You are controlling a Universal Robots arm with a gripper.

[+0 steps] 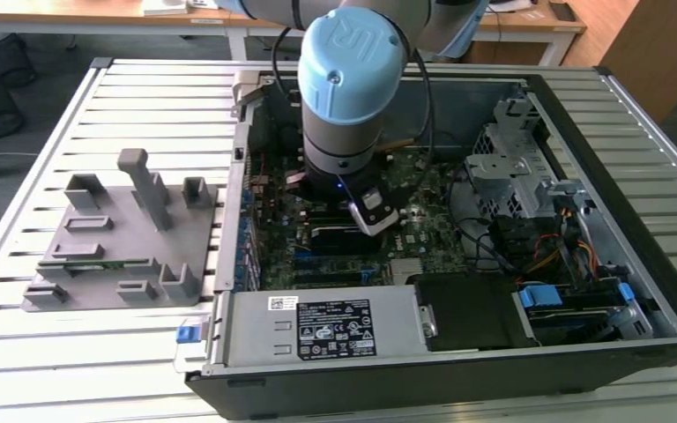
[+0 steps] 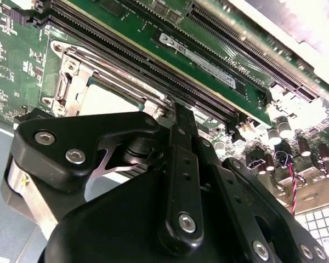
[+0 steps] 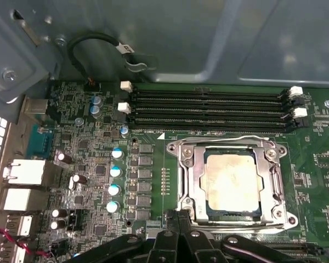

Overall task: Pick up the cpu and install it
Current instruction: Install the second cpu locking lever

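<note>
Black gripper linkage [image 3: 178,241] closest to lens in both wrist views, hovering low over motherboard [image 3: 98,137] inside opened PC case [image 1: 621,291]. Seated flat in metal socket frame [image 3: 189,181]: cpu [image 3: 233,183], silver top w/ thin green edge, square so no real long axis, edges parallel to RAM slots [image 3: 208,107]. Lies just beyond claw tips, slightly off to one side, toward RAM slots. Nothing held as far as visible; fingers are shut. Chip apparently already in place, retention frame around it. Nearby: capacitor row [image 3: 115,181] beside socket, rear I/O ports [image 3: 22,181], looped black cable [image 3: 93,46] by case wall. Grey plastic fixture [image 1: 127,238] w/ upright posts on slatted table [image 1: 33,344], well apart, at exterior view's left. Power supply [image 1: 315,326] along case's near edge.
</note>
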